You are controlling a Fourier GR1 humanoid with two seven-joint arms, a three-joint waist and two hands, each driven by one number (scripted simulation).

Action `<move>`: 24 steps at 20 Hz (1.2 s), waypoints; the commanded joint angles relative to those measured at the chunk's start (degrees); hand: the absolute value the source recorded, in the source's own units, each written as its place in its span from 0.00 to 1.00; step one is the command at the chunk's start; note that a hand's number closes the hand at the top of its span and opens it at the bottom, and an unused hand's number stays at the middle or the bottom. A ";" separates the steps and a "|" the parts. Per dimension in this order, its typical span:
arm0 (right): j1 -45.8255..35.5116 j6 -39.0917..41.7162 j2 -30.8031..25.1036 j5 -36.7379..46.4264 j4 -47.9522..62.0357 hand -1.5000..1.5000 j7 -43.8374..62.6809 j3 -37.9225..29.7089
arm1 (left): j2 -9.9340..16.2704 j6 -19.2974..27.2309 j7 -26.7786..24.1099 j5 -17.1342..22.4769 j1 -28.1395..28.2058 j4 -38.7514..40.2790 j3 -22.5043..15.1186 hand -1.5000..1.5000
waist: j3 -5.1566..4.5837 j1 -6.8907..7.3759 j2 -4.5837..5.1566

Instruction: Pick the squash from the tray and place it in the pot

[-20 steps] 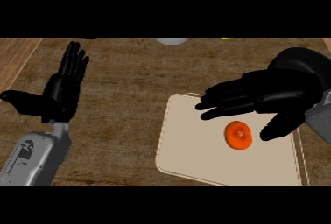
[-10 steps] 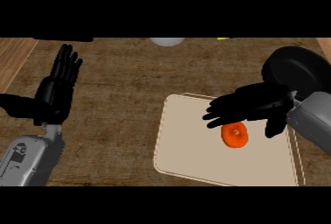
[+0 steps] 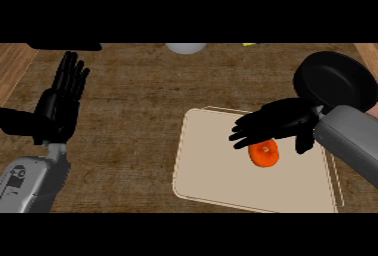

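Note:
An orange squash (image 3: 264,153) lies on the beige tray (image 3: 221,177) at the right of the counter. My right hand (image 3: 278,123) hovers just above and behind the squash, open, fingers spread toward the left and partly covering its top edge. The black pot (image 3: 336,80) stands beyond the tray at the upper right, partly hidden by my right forearm. My left hand (image 3: 59,102) rests open at the left of the view, fingers pointing up.
A white round object (image 3: 185,48) and a small yellow thing (image 3: 250,44) sit at the counter's far edge. A lighter wooden strip (image 3: 15,65) runs along the left side. Brown countertop lies between the tray and my left hand.
My right hand has moved slightly to the left and lowered over the squash, uncovering the pot. The view has shifted slightly. The squash and left hand stay put.

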 commanded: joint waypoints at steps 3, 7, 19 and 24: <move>-2.43 2.08 5.71 3.19 7.17 0.00 -7.57 -0.47 | -1.52 2.37 1.61 -1.83 -1.01 -0.82 0.35 0.50 | -0.02 -1.02 -0.30; -1.78 -2.55 9.35 7.28 14.08 0.00 -8.43 -0.77 | -1.37 -0.44 -0.71 -1.47 -0.79 2.22 1.92 0.50 | -0.03 -1.10 -0.19; 4.22 -8.64 16.85 11.97 19.50 0.00 -7.85 0.01 | -2.07 -2.38 -0.20 -1.65 7.39 -6.35 1.80 0.50 | -0.02 -0.87 -0.39; 4.61 -9.57 16.50 13.86 18.48 1.00 -12.44 1.97 | -2.72 -1.64 0.79 -3.08 0.90 -0.68 2.21 0.50 | -0.02 -1.56 -0.18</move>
